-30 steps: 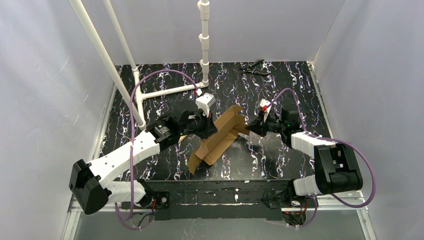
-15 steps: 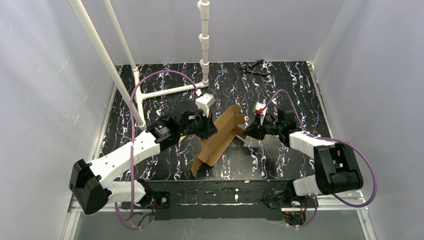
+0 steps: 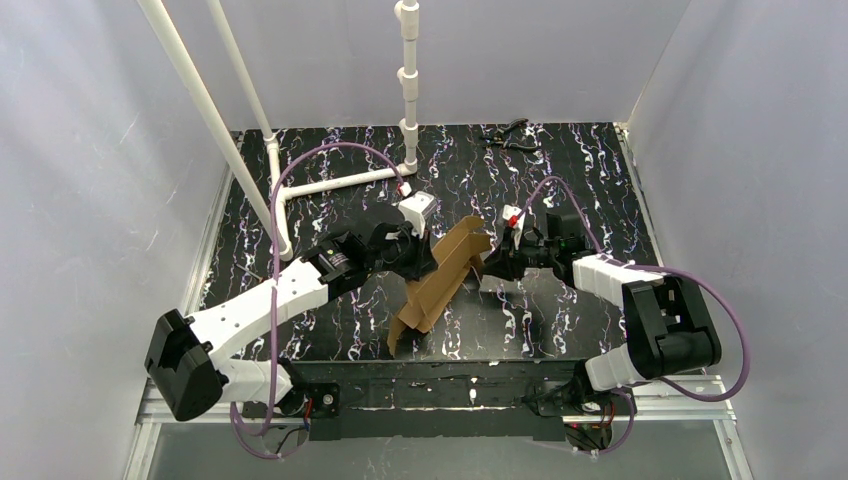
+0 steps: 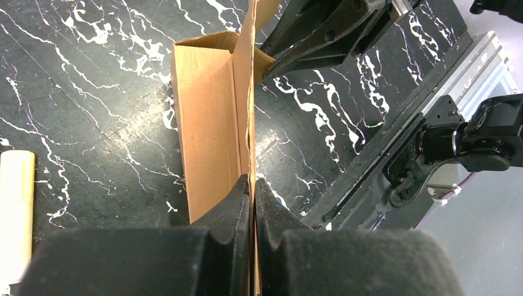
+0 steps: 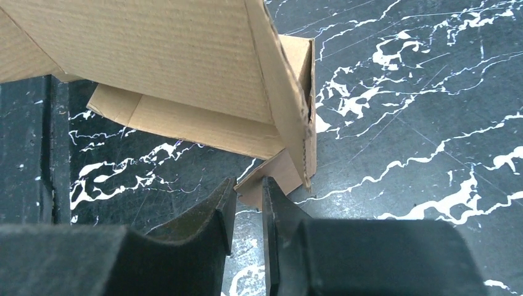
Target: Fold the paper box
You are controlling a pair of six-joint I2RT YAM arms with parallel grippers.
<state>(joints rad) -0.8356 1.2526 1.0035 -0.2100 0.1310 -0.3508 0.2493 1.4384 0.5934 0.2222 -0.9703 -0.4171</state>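
Note:
The paper box (image 3: 446, 275) is a brown cardboard sheet, partly folded, standing on edge in the middle of the black marbled table. My left gripper (image 3: 424, 262) is shut on one upright wall of the paper box (image 4: 210, 105), and that thin edge is pinched between its fingertips (image 4: 253, 185). My right gripper (image 3: 488, 266) is at the box's right end. Its jaws stand a little apart around the tip of a small tab (image 5: 275, 175) at the bottom corner of the paper box (image 5: 172, 55). The right gripper (image 5: 248, 185) does not press on the tab.
A white pipe frame (image 3: 330, 183) stands at the back left. Black pliers (image 3: 508, 135) lie at the far edge. A pale yellow stick (image 4: 15, 203) lies left of the box. The metal rail (image 4: 395, 139) of the table's near edge runs close by.
The right gripper's jaws have parted and it has moved left against the box's end. The box stands more upright and narrower. The left gripper has kept its hold.

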